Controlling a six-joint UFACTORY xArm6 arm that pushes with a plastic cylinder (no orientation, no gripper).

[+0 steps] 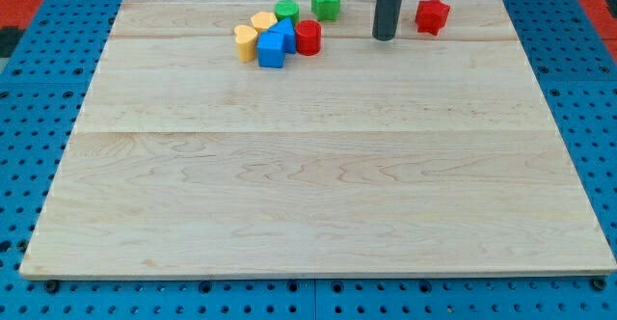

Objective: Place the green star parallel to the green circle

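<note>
Standing on the far part of the tabletop (318,185), my tip (385,38) is the bare end of a straight dark rod, so it neither spreads nor pinches, and it touches no block. It sits between the green star (326,2), to its left and a little farther, and the red star (432,15), near on its right. The green star lies at the far edge, just right of the green cylinder (286,12), with a narrow gap between them. The green cylinder heads a tight cluster: red cylinder (308,37), blue cube (272,50) and two yellow blocks (246,42), shapes unclear.
</note>
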